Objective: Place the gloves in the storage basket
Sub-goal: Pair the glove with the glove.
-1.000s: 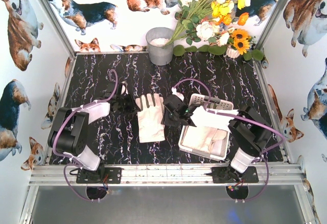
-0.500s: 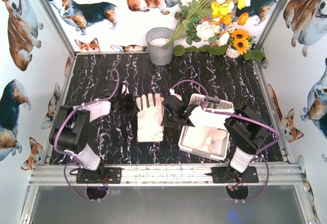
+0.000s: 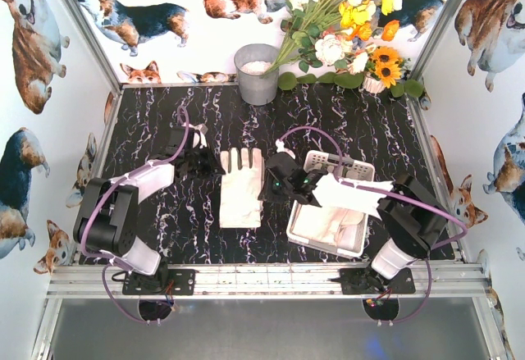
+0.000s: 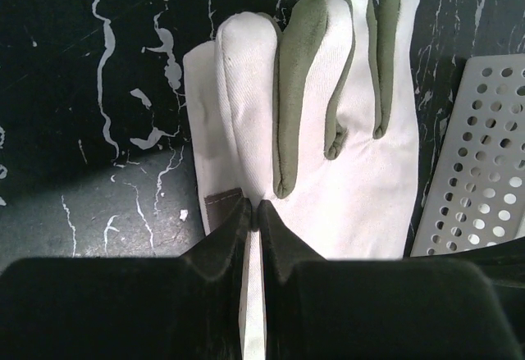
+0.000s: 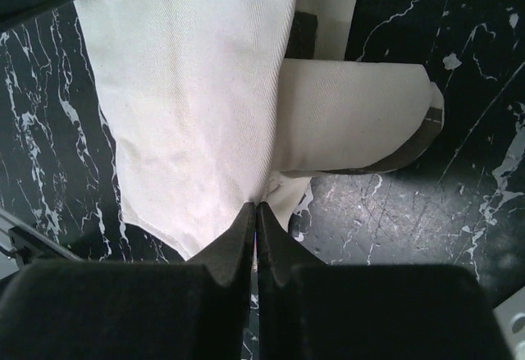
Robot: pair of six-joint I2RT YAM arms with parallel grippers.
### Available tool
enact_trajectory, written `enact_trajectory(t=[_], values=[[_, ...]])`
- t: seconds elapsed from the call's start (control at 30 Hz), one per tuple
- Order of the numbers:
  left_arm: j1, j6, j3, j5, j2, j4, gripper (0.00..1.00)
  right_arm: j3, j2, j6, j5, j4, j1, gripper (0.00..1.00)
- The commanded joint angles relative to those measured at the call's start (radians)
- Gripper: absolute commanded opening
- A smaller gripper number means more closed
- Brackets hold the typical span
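The black marbled bench (image 3: 164,122) carries everything. The flowers (image 3: 340,15) stand at its far edge, well beyond the right gripper (image 3: 271,186). The white basket (image 3: 336,163) sits just behind that gripper, on its outer side, and its perforated wall (image 4: 484,171) shows at the right edge of the left wrist view. The grey bucket (image 3: 257,77) stands far ahead of both grippers, beside the flowers.

One glove (image 3: 242,192) lies flat on the bench between the two grippers, its fingers pointing toward the far edge. In the left wrist view its fingers show grey-green patches (image 4: 328,130), while the right wrist view shows mostly plain white cloth (image 5: 197,106). The right arm (image 3: 349,192) lies across the basket right behind the right gripper. More white gloves (image 3: 328,225) rest inside the basket, farther back along that arm.

The left gripper (image 3: 212,163) is at the flat glove's left edge, near its fingers. It is pressed together and pinches the cloth at its tips (image 4: 254,211). The right gripper is at the glove's right edge, likewise pressed together, with its tips nipping the cloth's rim (image 5: 256,211).
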Motion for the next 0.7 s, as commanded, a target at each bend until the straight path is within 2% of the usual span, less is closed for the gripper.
enact_trajectory(t=[0.0, 0.47, 0.5, 0.53, 0.6, 0.67], values=[[0.004, 0.027, -0.003, 0.036, -0.005, 0.035, 0.00, -0.019, -0.046, -0.009, -0.005, 0.038, 0.010, 0.00], [-0.002, 0.030, 0.018, 0.021, 0.068, 0.000, 0.01, -0.014, 0.008, -0.018, 0.022, 0.008, 0.023, 0.00], [-0.002, 0.033, 0.021, 0.019, 0.065, -0.007, 0.03, -0.010, 0.002, -0.018, 0.024, 0.000, 0.022, 0.04], [-0.002, 0.036, 0.023, 0.014, 0.059, -0.015, 0.06, -0.005, -0.011, -0.021, 0.029, -0.011, 0.022, 0.13], [-0.002, 0.042, 0.026, -0.002, 0.038, -0.031, 0.17, 0.010, -0.037, -0.033, 0.040, -0.044, 0.022, 0.30], [-0.002, 0.047, 0.028, -0.019, 0.011, -0.053, 0.26, 0.032, -0.060, -0.049, 0.043, -0.084, 0.011, 0.40]])
